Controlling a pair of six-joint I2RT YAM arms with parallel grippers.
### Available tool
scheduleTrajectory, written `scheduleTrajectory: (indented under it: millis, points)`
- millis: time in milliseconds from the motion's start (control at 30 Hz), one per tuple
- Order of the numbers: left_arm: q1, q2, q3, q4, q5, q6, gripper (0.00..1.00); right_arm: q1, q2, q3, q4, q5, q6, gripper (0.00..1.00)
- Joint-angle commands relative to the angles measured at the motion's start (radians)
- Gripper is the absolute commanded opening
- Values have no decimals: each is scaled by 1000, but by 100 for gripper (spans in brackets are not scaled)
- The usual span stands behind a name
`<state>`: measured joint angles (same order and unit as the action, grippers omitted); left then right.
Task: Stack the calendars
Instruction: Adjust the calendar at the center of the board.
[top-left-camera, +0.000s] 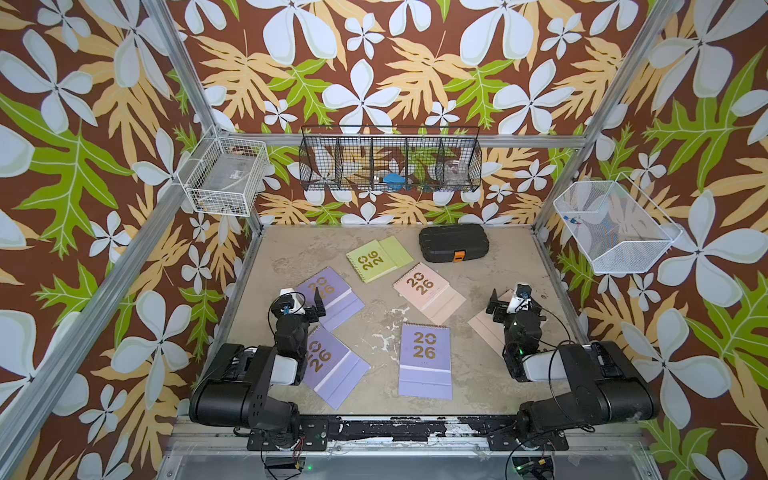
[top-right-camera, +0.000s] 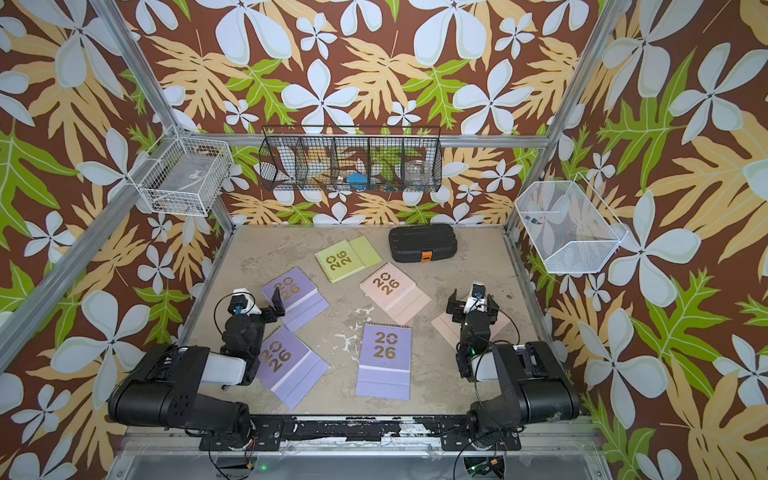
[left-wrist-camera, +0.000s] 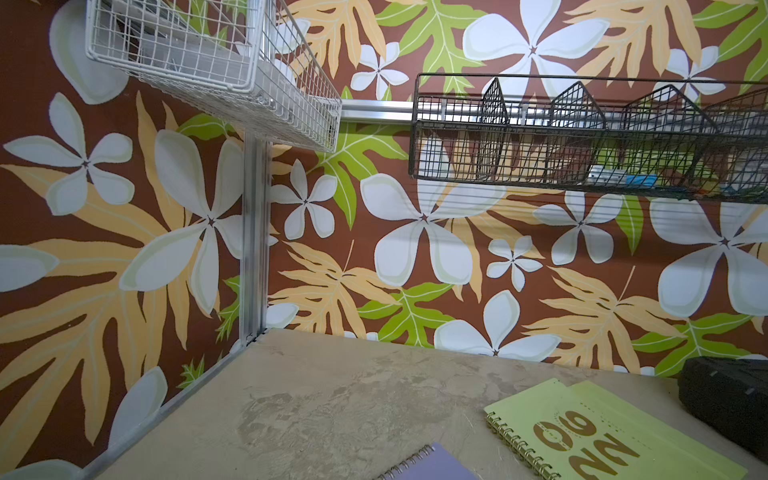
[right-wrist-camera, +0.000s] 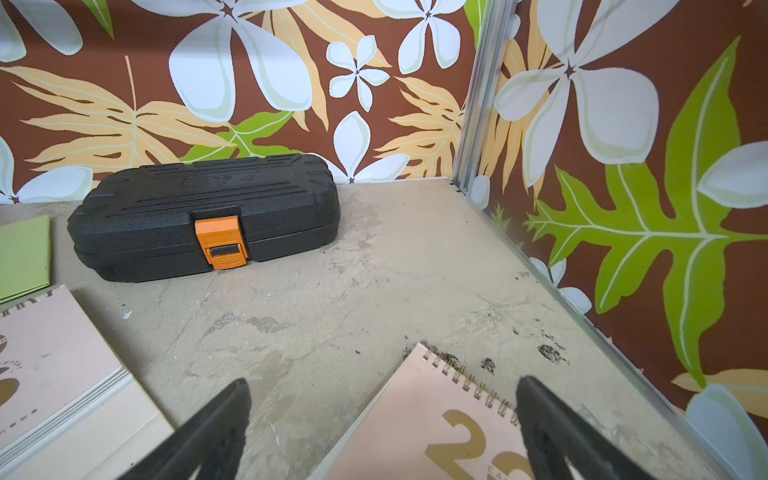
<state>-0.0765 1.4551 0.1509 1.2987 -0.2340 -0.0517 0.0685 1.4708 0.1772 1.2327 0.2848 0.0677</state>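
Observation:
Several pastel calendars with gold "2026" lie flat and apart on the table. In both top views I see a lime one (top-left-camera: 380, 259), lilac ones (top-left-camera: 330, 297) (top-left-camera: 332, 365) (top-left-camera: 424, 361) and a pink one (top-left-camera: 428, 293). A second pink calendar (right-wrist-camera: 436, 428) lies under my right gripper (right-wrist-camera: 384, 399), which hangs open just above its spiral edge, holding nothing. My left gripper (top-left-camera: 301, 305) is open over the far lilac calendar's edge. Its fingers are out of the left wrist view, which shows the lime calendar (left-wrist-camera: 602, 432) and a lilac corner (left-wrist-camera: 432, 463).
A black ribbed case (top-left-camera: 453, 243) with an orange latch (right-wrist-camera: 222, 241) sits at the back right of the table. A white wire basket (top-left-camera: 224, 174), a black wire rack (top-left-camera: 390, 160) and a white mesh basket (top-left-camera: 615, 226) hang on the walls. Aluminium frame posts edge the table.

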Motion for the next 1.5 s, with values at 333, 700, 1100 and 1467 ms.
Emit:
scheduleTrajectory:
  millis: [333, 700, 1100, 1467]
  points:
    - [1, 1, 5, -4, 30, 9, 100, 1, -1, 4, 3, 1, -2, 100]
    - [-16, -92, 37, -121, -57, -7, 100, 1, -55, 49, -115, 23, 8, 100]
    - [-52, -394, 410, -1062, -30, -314, 95, 95, -383, 476, -1235, 232, 302, 100]
    - [-266, -402, 330, -1185, 232, -579, 81, 180, -535, 361, -1478, -302, 569, 100]
